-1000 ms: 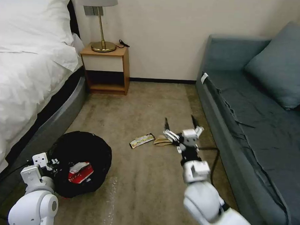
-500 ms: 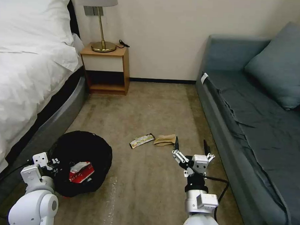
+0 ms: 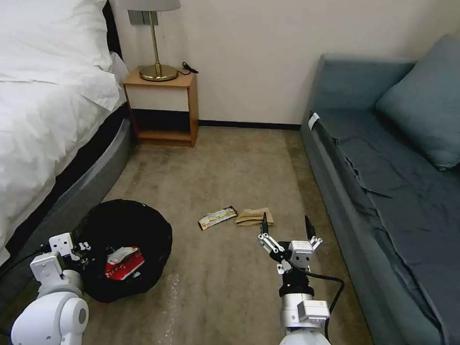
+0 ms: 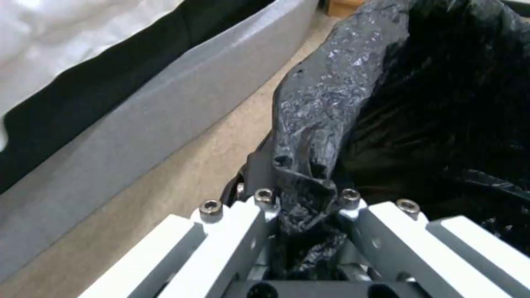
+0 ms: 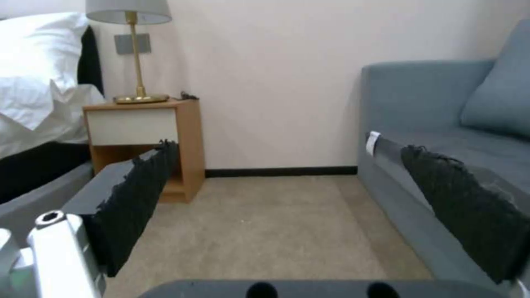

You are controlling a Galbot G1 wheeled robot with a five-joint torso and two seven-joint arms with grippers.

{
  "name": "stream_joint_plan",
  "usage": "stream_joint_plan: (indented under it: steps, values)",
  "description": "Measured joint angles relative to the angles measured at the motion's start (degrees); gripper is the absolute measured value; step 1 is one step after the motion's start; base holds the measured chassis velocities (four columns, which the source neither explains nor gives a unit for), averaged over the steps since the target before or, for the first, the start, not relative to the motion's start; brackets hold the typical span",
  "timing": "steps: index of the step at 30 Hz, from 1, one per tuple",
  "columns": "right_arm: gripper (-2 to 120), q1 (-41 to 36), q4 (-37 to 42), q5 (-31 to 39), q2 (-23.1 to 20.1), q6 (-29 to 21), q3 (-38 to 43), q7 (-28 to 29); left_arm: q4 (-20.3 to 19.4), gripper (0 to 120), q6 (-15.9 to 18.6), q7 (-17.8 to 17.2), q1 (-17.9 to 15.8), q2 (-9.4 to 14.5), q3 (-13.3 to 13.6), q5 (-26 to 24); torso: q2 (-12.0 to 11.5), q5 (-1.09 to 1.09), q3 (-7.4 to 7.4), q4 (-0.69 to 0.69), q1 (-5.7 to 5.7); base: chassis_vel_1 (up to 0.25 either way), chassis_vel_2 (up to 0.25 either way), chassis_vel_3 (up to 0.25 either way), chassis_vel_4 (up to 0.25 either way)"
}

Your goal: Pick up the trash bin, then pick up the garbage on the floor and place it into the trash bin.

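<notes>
1. Two pieces of garbage lie on the carpet in the head view: the long yellowish printed wrapper and, just beside it, the crumpled tan paper bag. The right claw has pulled back from over the bag a second ago, dropped lower in the frame, and since then shifted slightly toward the wrapper; it now sits on the robot's side of the bag, fingers spread apart and empty. I judge this as a re-approach rather than a grasp: neither piece is lifted yet.

2. Same view, containers: the trash bin is held off the floor in the left claw by the bed, unmoved, lined with its black bag. Inside lies a red-white snack wrapper, so at least one item is already in. I cannot make out a bottle. The left claw is at the bin's left rim.

3. Left wrist view: the left claw is clamped on a gathered fold of the bin's black bag, the plastic bunched between its fingers. The bin's interior is dark here and its contents are hidden.

4. Right wrist view: the right claw has its two black pads wide apart with nothing between them, looking along bare carpet toward the nightstand and sofa.
</notes>
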Motion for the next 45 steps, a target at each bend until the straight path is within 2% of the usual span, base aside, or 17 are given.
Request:
stream_joint_plan:
  steps: [26,38,41,43,44,45]
  values:
    - [100,6.45,-5.23,3.17,-2.38,-1.43,-1.75,0.4,0.84,4,-0.05,0.05,-0.49,0.26,-0.56,-0.27,0.0,0.01,0.01,0.0,0.01,-0.201,0.198,0.203,-0.201]
    - [100,9.04,-8.46,3.9,-3.74,0.73,-2.16,-0.63,1.22,4,-0.42,0.03,-0.49,0.27,-0.64,-0.44,0.0,0.0,0.01,-0.01,0.01,-0.118,0.114,0.127,-0.122]
    - [100,12.04,-9.84,7.38,-7.47,1.67,-2.9,-3.7,1.28,4,-0.48,-0.01,-0.5,0.36,-0.71,-0.69,0.0,0.01,0.0,0.0,0.0,-0.017,0.016,0.01,-0.016]
    - [100,15.55,-11.19,11.44,-12.7,1.68,-4.7,-7.48,1.31,4,-0.54,-0.02,-0.51,0.37,-0.75,-0.82,0.0,0.02,0.0,-0.01,0.0,0.0,0.0,0.0,0.0]
    - [100,15.55,-11.19,11.44,-12.7,1.68,-4.7,-7.48,1.31,4,-0.54,-0.02,-0.51,0.37,-0.75,-0.82,0.0,0.02,0.0,-0.01,0.0,0.0,0.0,0.0,0.0]
    - [100,17.56,-12.08,13.38,-15.26,1.73,-5.66,-9.64,1.31,4,-0.59,-0.01,-0.51,0.35,-0.75,-0.86,0.0,0.0,0.0,0.01,0.0,0.0,0.0,0.0,0.0]
